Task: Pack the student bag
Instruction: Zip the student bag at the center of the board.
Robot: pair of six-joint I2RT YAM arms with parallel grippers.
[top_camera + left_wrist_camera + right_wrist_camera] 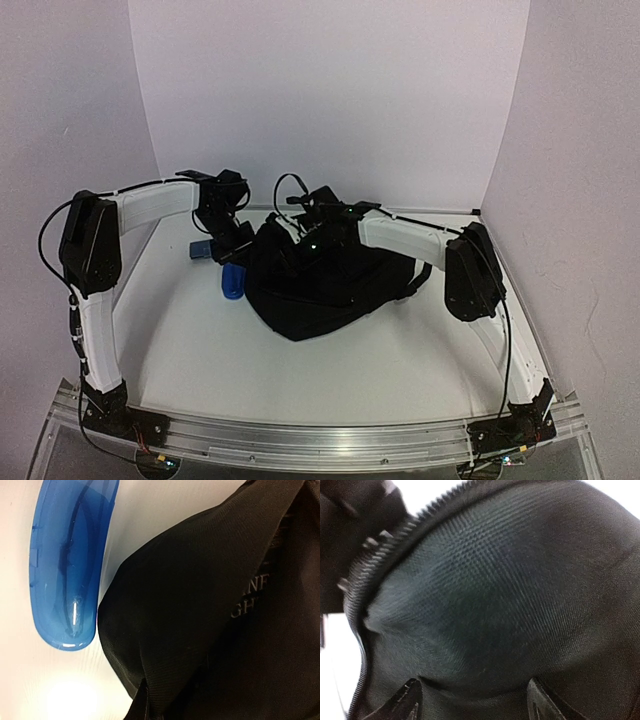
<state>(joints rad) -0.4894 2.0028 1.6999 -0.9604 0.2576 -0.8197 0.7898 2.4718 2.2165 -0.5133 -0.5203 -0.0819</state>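
The student bag (315,290), black and rounded, lies in the middle of the table. My left gripper (238,248) is at the bag's left edge. In the left wrist view the left gripper (142,706) is shut, with a fold of the black bag fabric (200,605) pulled into a ridge at the jaws. My right gripper (312,238) is over the bag's top rear. In the right wrist view the right gripper (475,702) is open, and both fingertips (406,700) press against the bag cloth, which bulges between them. A zipper (385,545) runs along the upper left.
A blue translucent case (67,565) lies on the white table just left of the bag (233,280). A grey-blue object (203,250) sits behind it, near the left arm. White walls close in on the back and both sides. A metal rail (320,435) runs along the near edge.
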